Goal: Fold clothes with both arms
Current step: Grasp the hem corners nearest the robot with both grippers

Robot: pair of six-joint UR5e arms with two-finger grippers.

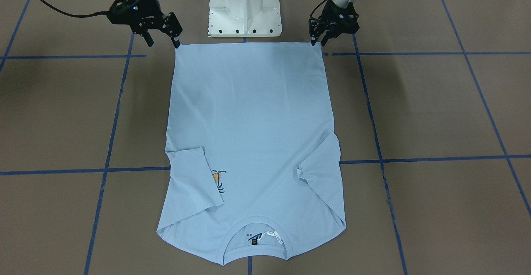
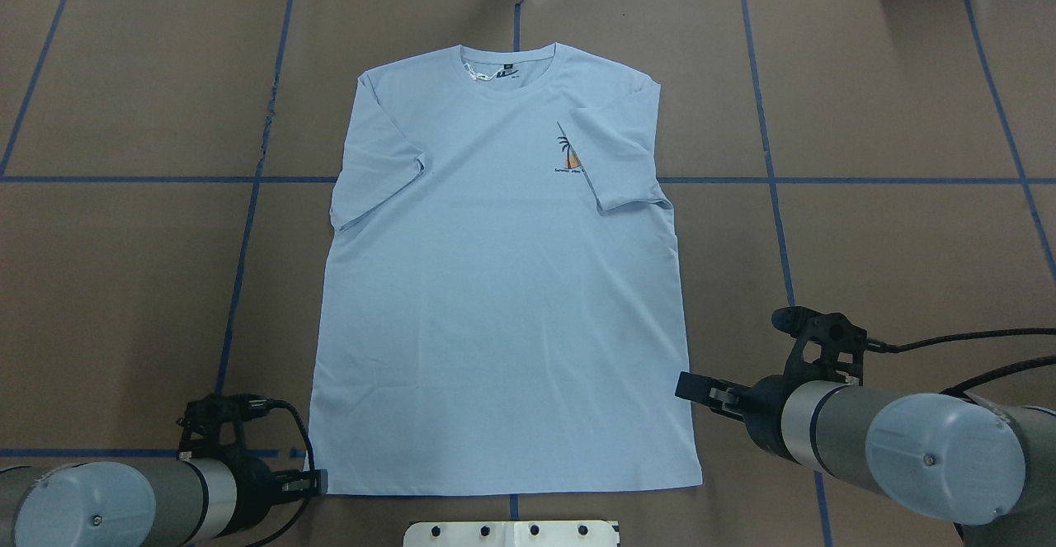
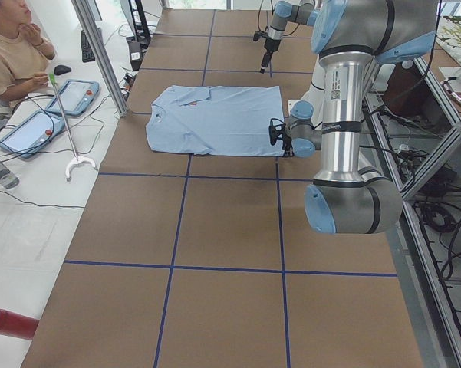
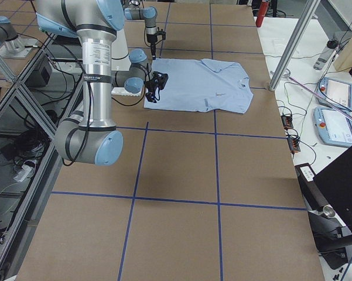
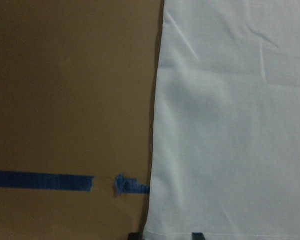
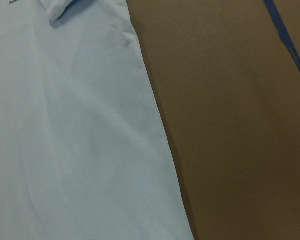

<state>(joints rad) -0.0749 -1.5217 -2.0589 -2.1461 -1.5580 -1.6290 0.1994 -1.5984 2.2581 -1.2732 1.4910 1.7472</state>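
The light blue T-shirt [image 1: 249,121] [image 2: 495,299] lies flat and face up, its collar [image 2: 507,64] far from me and its hem on my side. Both sleeves are folded inward, and the one on my right [image 2: 615,159] covers part of the palm print [image 2: 568,155]. My left gripper [image 1: 317,42] [image 2: 318,481] is low at the hem's left corner and open, with its fingertips [image 5: 197,235] either side of the hem edge. At the hem's right corner, my right gripper [image 1: 163,42] [image 2: 689,386] stands open just beside the cloth. It holds nothing.
The white pedestal base [image 1: 244,9] [image 2: 511,533] stands just behind the hem. Blue tape lines [image 1: 112,113] cross the brown table. In the left side view, a person [image 3: 11,54] sits beside tablets [image 3: 77,92] past the table edge. A red cylinder [image 3: 8,322] lies there too.
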